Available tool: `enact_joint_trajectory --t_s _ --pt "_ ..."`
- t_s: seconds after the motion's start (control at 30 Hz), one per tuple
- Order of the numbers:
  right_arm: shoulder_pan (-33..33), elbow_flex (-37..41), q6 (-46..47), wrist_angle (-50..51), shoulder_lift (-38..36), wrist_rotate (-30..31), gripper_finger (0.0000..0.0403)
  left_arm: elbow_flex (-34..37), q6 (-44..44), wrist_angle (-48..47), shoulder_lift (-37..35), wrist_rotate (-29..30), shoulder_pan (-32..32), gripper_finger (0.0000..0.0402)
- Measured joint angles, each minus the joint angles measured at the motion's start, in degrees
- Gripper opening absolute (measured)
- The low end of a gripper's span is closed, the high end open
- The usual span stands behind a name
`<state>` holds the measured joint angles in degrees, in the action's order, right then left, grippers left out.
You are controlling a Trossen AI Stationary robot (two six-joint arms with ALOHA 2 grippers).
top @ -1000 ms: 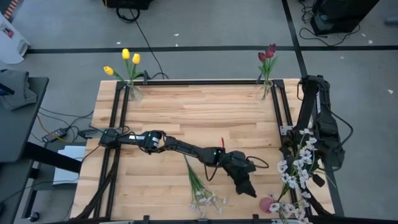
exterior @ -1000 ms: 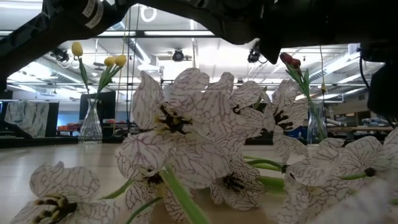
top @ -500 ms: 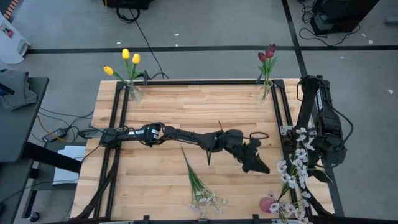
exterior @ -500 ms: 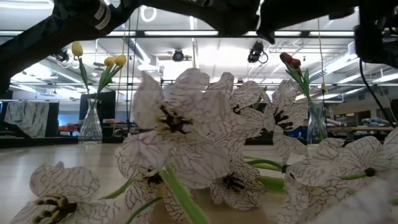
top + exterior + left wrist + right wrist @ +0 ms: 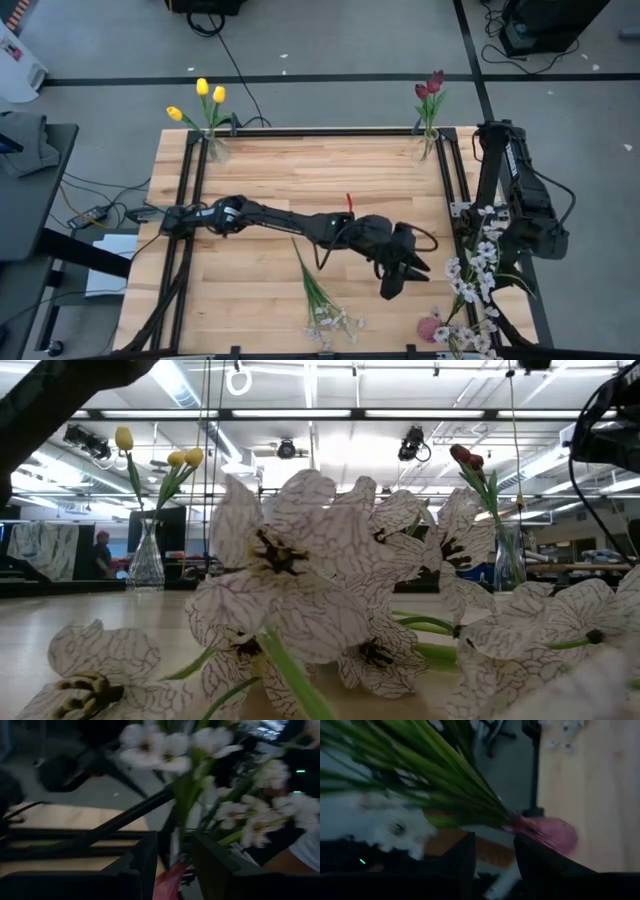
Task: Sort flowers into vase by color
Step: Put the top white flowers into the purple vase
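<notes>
Worktop (image 5: pixel 300 170): left tool (image 5: pixel 392 288) has swung back beside whitish sprays (image 5: pixel 478 262) near right arm (image 5: pixel 520 200), grip unreadable; sprays remain unsorted.

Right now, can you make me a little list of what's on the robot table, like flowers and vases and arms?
yellow tulips: standing in a vase at the table's far left corner
dark red tulips: standing in a vase at the far right corner
loose white spray: lying flat near the front edge, blossoms toward the edge
white blossom bunch: at the right edge, beside the right arm
left gripper: stretched across the table toward the white bunch
right gripper: right next to the green stems
table: light wood
</notes>
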<state>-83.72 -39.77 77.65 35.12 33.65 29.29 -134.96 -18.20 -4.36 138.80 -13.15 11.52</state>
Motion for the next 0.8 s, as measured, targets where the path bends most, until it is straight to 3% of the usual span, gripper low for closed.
enact_joint_trajectory --t_s 0.2,0.33,0.6,0.8 --pt "-1.59 0.00 10.77 4.87 -0.42 -1.20 0.0148 0.02 -0.27 0.26 0.74 0.34 1.41 0.0122" --pt "-3.87 0.00 13.11 10.07 -1.00 -2.35 0.0147 0.16 -4.22 2.58 0.88 1.18 1.43 0.0122" --pt "-4.59 -1.84 15.56 19.12 -1.79 -6.74 0.0133 0.07 -4.11 6.69 0.76 11.40 1.12 0.0122" --pt "-4.56 -3.67 15.79 22.48 -1.77 -8.16 0.0129 1.53 -1.50 8.82 1.71 8.87 1.21 0.0127"
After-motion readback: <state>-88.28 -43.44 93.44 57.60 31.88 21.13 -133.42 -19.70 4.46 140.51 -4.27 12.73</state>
